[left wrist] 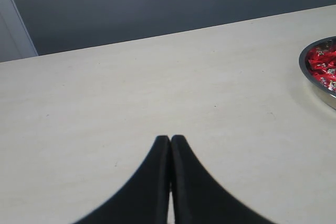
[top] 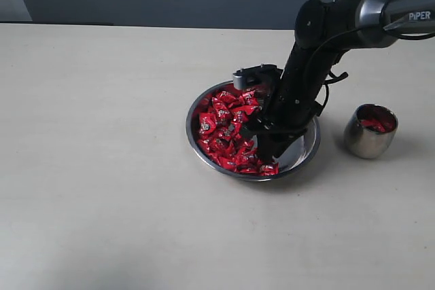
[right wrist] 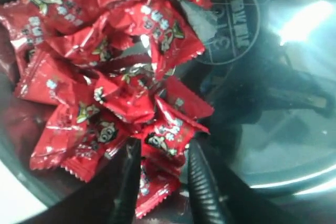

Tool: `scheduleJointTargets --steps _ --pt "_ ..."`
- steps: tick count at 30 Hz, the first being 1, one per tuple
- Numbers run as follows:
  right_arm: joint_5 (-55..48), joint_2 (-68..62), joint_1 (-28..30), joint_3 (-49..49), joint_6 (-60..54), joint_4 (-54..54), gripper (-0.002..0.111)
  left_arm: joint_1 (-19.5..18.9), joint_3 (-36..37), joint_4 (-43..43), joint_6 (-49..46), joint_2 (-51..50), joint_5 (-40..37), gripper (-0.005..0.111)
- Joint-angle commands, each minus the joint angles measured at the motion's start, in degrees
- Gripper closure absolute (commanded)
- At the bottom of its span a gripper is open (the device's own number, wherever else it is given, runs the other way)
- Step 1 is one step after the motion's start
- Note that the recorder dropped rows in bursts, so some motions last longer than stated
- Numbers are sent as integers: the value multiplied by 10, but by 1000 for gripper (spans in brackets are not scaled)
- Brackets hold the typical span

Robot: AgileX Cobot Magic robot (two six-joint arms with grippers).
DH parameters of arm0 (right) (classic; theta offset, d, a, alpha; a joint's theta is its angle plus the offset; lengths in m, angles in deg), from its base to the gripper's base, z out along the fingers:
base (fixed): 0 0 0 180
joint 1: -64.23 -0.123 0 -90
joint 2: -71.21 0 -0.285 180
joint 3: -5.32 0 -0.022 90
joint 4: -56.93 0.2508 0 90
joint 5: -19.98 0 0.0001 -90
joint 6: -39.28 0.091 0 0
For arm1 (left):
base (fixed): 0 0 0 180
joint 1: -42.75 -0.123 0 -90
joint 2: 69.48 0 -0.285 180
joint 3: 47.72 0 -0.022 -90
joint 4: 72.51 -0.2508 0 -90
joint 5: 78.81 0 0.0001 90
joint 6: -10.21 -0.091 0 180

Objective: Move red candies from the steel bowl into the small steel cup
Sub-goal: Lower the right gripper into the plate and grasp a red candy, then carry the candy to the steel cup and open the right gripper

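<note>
Red candies [top: 228, 127]: most lie heaped in the left half of the steel bowl [top: 194, 134], mid-desk [top: 102, 168]. The bowl's right floor is bare.

Small steel cup [top: 363, 142]: stands right of the bowl, apart from it. We see some red inside; count not readable.

Progress (our judgement): early. A few pieces are delivered and the bulk is left to move.

Right pincer [right wrist: 163, 150]: down in the bowl at the near edge of the heap, jaws apart astride one candy. We cannot tell whether they press on it.

Left pincer [left wrist: 170, 145]: clenched on nothing, over bare desk left of the bowl.

Writing: "PIPER" [top: 419, 15] on the right arm. Wrappers carry a cartoon face and pale characters we cannot read. A round stamp [right wrist: 231, 24] on the bowl floor is illegible.
</note>
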State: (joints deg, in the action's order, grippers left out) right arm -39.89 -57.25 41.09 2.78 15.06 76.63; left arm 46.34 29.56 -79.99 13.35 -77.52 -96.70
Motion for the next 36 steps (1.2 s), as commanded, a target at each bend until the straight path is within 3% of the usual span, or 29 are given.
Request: scheduleJointTargets --steps 1,7,13,28,36 --pt "4 -9 -10 1 1 -1 77 6 -1 -1 3 2 3 106" --pt "8 -11 -10 1 1 -18 80 6 -1 -1 3 2 3 106" --pt "22 -11 -10 1 1 -27 109 6 -1 -1 3 2 3 106" --pt "51 39 -9 1 18 -80 109 6 -1 -1 3 2 3 106" --pt "66 91 -2 1 110 -197 109 6 -1 -1 3 2 3 106"
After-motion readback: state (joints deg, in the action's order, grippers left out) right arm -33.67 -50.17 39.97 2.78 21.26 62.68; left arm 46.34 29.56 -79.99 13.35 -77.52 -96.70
